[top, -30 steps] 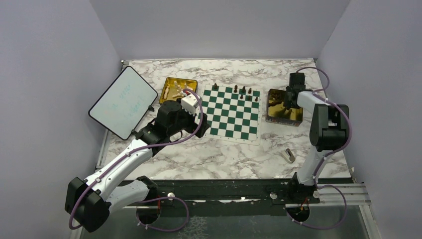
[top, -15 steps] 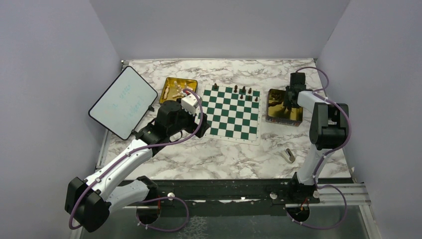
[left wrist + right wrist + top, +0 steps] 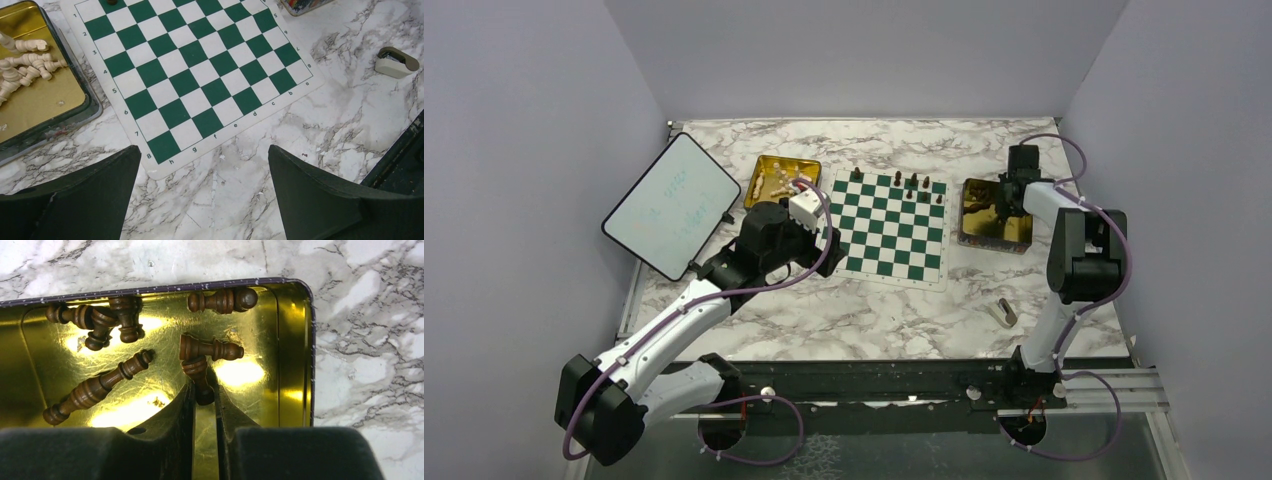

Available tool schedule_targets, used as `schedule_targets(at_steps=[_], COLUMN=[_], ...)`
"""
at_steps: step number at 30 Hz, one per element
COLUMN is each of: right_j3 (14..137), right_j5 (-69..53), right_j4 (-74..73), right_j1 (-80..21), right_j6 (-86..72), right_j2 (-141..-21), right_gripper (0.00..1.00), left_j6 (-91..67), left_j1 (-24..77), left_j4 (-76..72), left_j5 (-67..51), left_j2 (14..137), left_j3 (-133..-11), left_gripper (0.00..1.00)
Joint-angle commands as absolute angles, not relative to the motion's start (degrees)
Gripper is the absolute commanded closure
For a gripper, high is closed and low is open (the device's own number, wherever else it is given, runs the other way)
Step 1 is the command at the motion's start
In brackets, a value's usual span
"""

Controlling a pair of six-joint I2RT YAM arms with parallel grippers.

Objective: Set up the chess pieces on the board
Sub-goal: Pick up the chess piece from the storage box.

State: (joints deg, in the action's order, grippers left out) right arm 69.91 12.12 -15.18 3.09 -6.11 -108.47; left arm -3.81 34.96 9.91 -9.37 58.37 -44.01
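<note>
The green and white board [image 3: 890, 226] lies mid-table, with several dark chess pieces [image 3: 912, 183] standing along its far rows. It also shows in the left wrist view [image 3: 200, 70]. My right gripper [image 3: 204, 390] is down in the right gold tray [image 3: 295, 355] and is shut on a dark brown chess piece [image 3: 200, 377]. Several more dark pieces [image 3: 95, 387] lie loose in that tray. My left gripper [image 3: 202, 172] is open and empty, above the marble just off the board's near left corner. Cream pieces [image 3: 22, 62] lie in the left gold tray [image 3: 45, 107].
A rounded white tablet [image 3: 671, 205] leans at the far left. A small grey-beige block [image 3: 1003, 312] lies on the marble at the near right, also in the left wrist view [image 3: 396, 61]. The right gold tray [image 3: 976, 222] sits beside the board's right edge.
None visible; both arms stay where they were.
</note>
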Motion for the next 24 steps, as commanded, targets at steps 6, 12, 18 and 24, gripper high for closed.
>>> schedule_targets(at_steps=[6, 12, 18, 24], right_j3=[72.27, 73.3, 71.94, 72.11], right_j5=[9.63, 2.83, -10.76, -25.1], right_j4=[-20.69, -23.24, -22.87, -23.48], right_j1=[3.5, 3.41, 3.27, 0.24], right_j6=[-10.39, -11.49, -12.7, -11.18], right_j2=[-102.02, -99.61, -94.8, -92.86], right_gripper=[0.84, 0.85, 0.85, 0.84], left_j6=[-1.98, 1.43, 4.38, 8.56], left_j1=[34.97, 34.98, 35.11, 35.5], left_j4=[7.22, 4.66, 0.29, -3.78], left_j5=[-9.22, -15.32, -27.8, -32.35], left_j2=[59.33, 58.81, 58.43, 59.44], left_j3=[-42.15, -40.32, -38.96, -40.77], left_gripper=[0.04, 0.08, 0.16, 0.23])
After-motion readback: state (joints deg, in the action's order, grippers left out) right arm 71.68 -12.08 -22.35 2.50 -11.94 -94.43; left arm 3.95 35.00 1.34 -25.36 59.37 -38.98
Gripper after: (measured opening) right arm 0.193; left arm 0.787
